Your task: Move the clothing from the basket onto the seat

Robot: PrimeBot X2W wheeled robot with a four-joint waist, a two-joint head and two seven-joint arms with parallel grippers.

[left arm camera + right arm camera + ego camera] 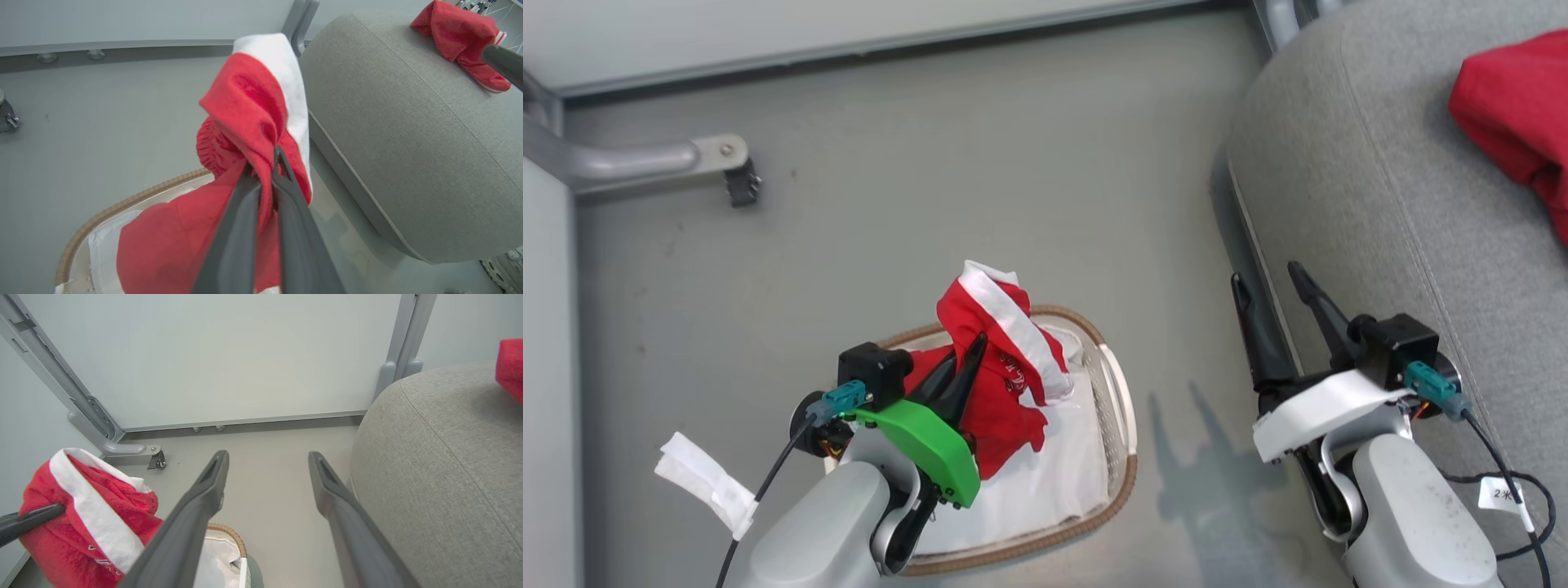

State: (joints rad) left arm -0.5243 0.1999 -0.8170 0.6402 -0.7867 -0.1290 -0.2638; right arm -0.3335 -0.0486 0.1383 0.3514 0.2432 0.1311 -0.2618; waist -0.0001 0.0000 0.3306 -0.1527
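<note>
1. My left gripper clamps the bright red, white-trimmed jersey clothing above the small oval white brown-rimmed basket; its tail trailing inside could drag the white liner sheet out.
2. A thin pinch may slip before the large grey upholstered seat.
3. My right gripper has its fingers apart, empty.

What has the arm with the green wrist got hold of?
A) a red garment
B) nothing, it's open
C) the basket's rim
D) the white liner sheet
A: the left gripper has its fingers shut on the clothing, holding it up over the basket.
</note>
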